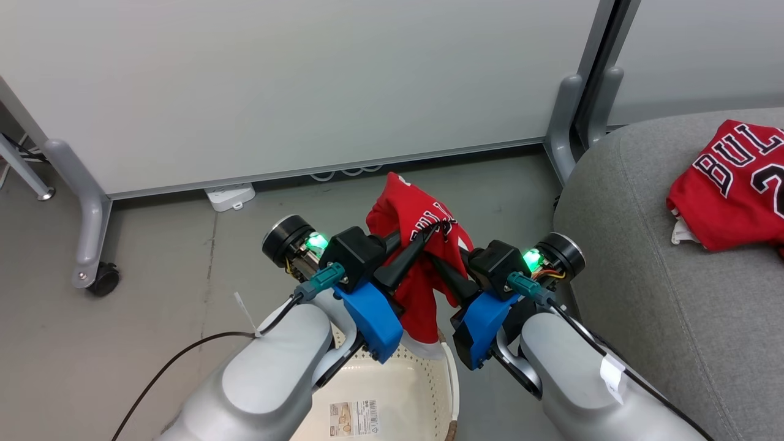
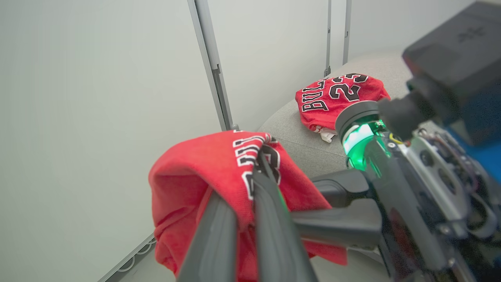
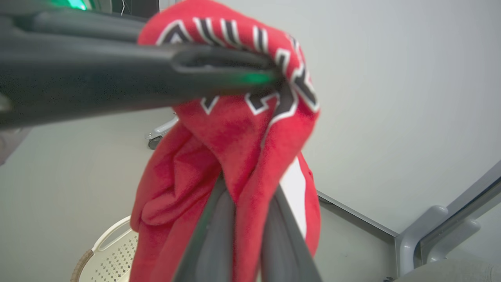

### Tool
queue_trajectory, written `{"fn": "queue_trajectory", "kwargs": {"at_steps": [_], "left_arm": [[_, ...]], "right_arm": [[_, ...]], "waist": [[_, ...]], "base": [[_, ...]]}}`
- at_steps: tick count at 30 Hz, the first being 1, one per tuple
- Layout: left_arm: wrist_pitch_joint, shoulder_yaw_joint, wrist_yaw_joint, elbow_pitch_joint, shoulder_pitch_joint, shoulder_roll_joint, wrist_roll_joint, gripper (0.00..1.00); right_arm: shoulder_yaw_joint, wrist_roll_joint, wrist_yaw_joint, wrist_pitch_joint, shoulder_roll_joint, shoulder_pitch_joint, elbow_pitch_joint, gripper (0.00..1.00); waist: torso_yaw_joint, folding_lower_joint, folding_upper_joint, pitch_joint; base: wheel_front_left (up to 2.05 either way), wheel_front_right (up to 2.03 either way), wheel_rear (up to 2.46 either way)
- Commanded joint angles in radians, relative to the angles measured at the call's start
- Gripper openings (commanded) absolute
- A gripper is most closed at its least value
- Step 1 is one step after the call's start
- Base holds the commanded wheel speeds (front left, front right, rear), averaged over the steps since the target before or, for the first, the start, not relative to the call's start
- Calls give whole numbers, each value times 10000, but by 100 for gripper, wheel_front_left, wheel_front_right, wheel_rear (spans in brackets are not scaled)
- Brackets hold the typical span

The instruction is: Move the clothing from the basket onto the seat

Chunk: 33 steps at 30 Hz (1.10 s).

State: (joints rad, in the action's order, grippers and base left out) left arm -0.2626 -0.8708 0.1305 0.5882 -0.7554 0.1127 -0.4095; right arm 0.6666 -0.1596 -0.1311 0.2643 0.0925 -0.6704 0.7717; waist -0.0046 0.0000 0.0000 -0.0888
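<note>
Held jersey (image 1: 409,214): red and bunched, lifted above the basket's far rim.
Left gripper (image 1: 436,231): fingers pressed together on the held jersey's top, at the lettering.
Right gripper (image 1: 442,269): pinching the same jersey lower down, with cloth between its fingers.
Basket (image 1: 401,376): near, between the arms, with a paper label (image 1: 354,418) on its floor.
Seat (image 1: 643,294): on the right; a second jersey (image 1: 735,184) lies on it, lettering up.

The right gripper (image 3: 250,196) is pinching a red garment (image 3: 242,133) between its two fingers, with the cloth draping over their tips and hanging down. The left gripper (image 3: 235,72) is reaching across from the upper left, blurred, seemingly clamping the lettered fold. The basket (image 3: 98,244) is sitting below at lower left.
</note>
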Motion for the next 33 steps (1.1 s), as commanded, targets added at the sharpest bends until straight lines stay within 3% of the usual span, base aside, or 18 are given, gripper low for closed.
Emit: {"fn": "queue_trajectory", "kwargs": {"at_steps": [1,11,12,13,25,33], "left_arm": [[-33,14,-6,8,-79,35,-10,0],[-31,18,-6,61,-60,43,-66,0],[-31,110,-23,60,-53,41,-66,11],[-33,146,-26,60,-38,33,-46,100],[-31,238,-17,351,37,-22,104,100],[-31,397,-15,272,-32,81,233,100]], "right_arm": [[12,-76,7,0,-19,-138,20,0],[-9,-204,9,0,62,-63,-35,0],[-22,-204,9,0,63,-59,-35,0],[-36,-218,9,0,65,-57,-38,0],[-296,-341,9,0,109,67,-100,0],[-793,-307,9,0,166,-7,-267,0]], "waist": [[-6,0,0,9],[-42,0,0,10],[-47,0,0,7],[-52,0,0,3],[-103,0,0,-28],[-481,0,0,-302]], "base": [[0,0,0],[0,0,0],[0,0,0],[0,0,0],[0,0,0],[0,0,0]]}}
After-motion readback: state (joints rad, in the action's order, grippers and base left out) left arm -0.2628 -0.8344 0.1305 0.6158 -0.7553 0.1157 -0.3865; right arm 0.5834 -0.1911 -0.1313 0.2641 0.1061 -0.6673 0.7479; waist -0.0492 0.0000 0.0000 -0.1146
